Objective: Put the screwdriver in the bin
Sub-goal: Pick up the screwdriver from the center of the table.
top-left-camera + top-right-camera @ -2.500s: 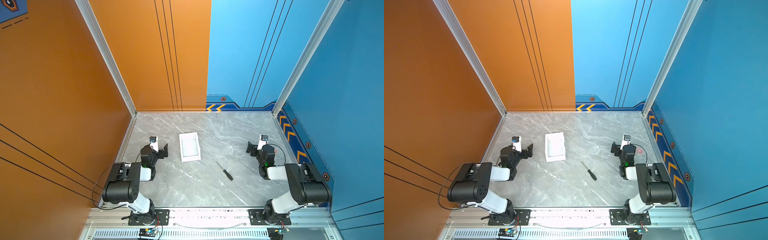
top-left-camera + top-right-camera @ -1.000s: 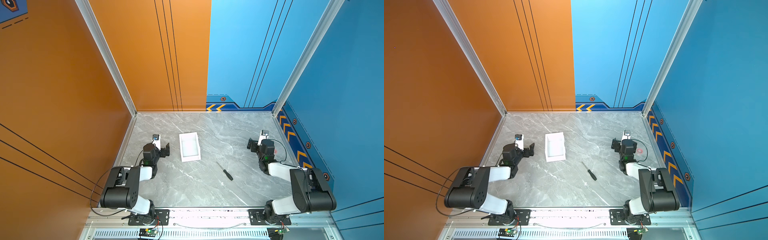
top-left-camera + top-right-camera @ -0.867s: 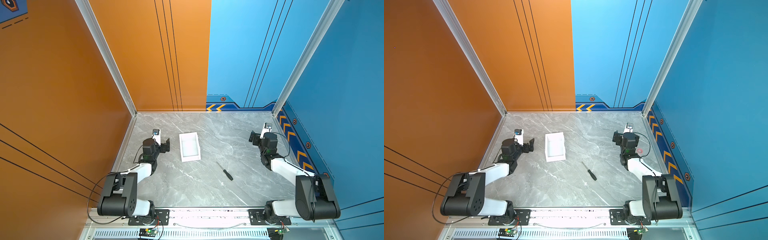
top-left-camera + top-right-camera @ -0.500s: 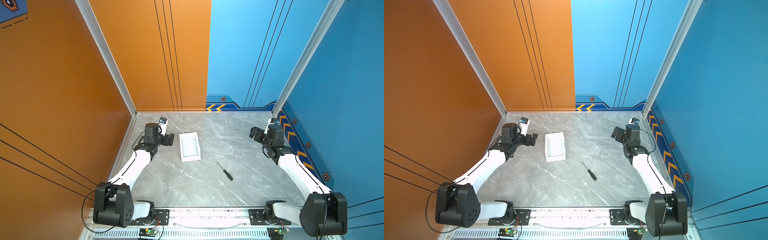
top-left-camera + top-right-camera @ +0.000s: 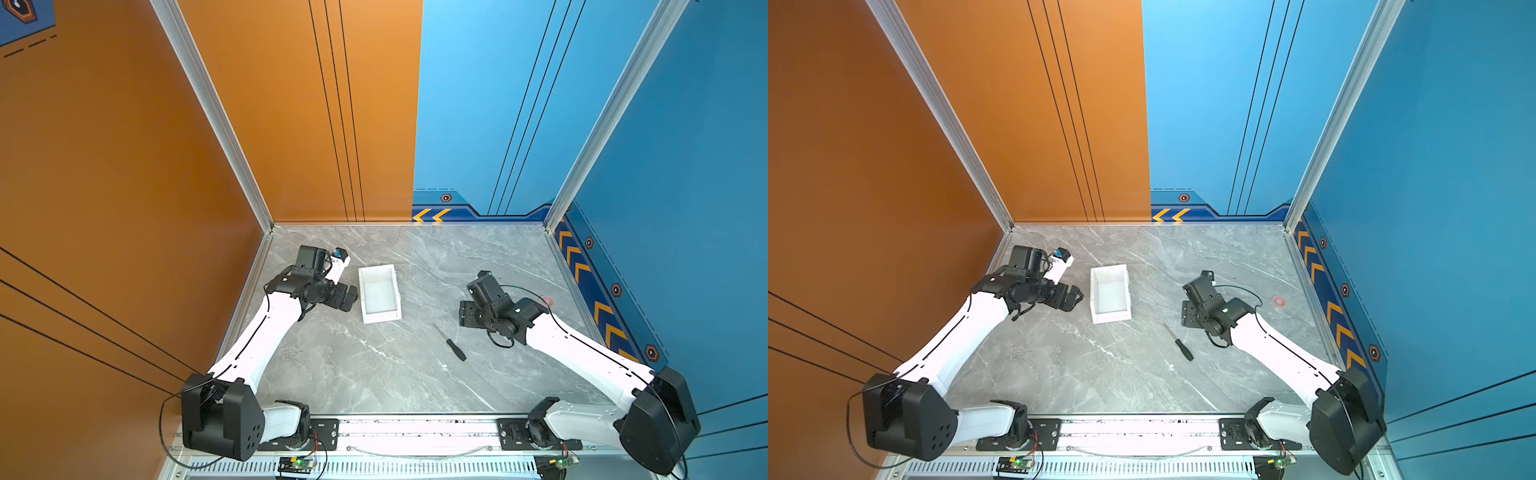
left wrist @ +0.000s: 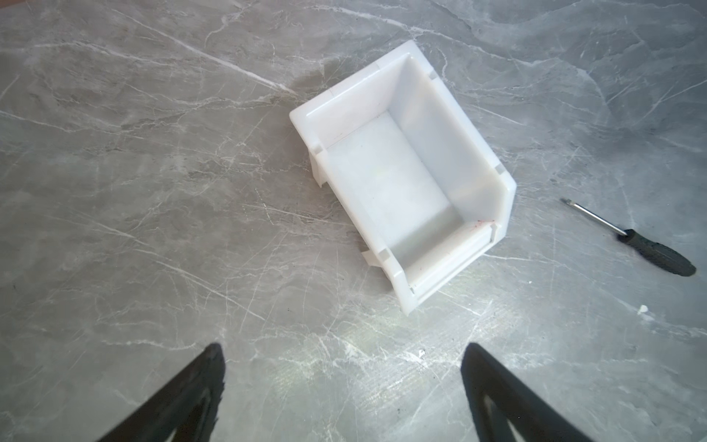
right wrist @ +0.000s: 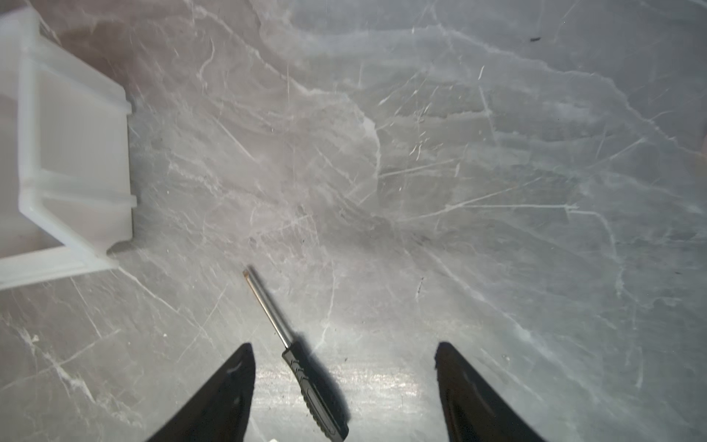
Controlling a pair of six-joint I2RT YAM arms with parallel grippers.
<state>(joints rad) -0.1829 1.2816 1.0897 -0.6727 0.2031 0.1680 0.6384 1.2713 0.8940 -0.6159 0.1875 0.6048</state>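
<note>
The screwdriver point(image 5: 451, 343) point(image 5: 1179, 343), black-handled with a thin metal shaft, lies flat on the grey marble table, to the right of the bin and nearer the front. The bin point(image 5: 362, 291) point(image 5: 1094, 291) is a white open-top tray with nothing in it point(image 6: 440, 126). My right gripper point(image 5: 467, 313) point(image 7: 344, 346) hovers open over the screwdriver. In the right wrist view the handle point(image 7: 313, 386) lies on the table between the two spread fingers, untouched. My left gripper point(image 5: 347, 297) point(image 6: 342, 348) stands open beside the bin's left wall, holding nothing.
Orange wall panels close the left side and blue ones the right, and both colours share the back. A small red mark point(image 5: 547, 300) sits on the table far right. A white crumb point(image 6: 644, 308) lies near the screwdriver. The arm bases stand on a metal rail point(image 5: 415, 432) along the front edge.
Both arms have unfolded from near the front rail and reached out over the table, the left to the bin's side, the right to the screwdriver. Bin and screwdriver have not moved.
</note>
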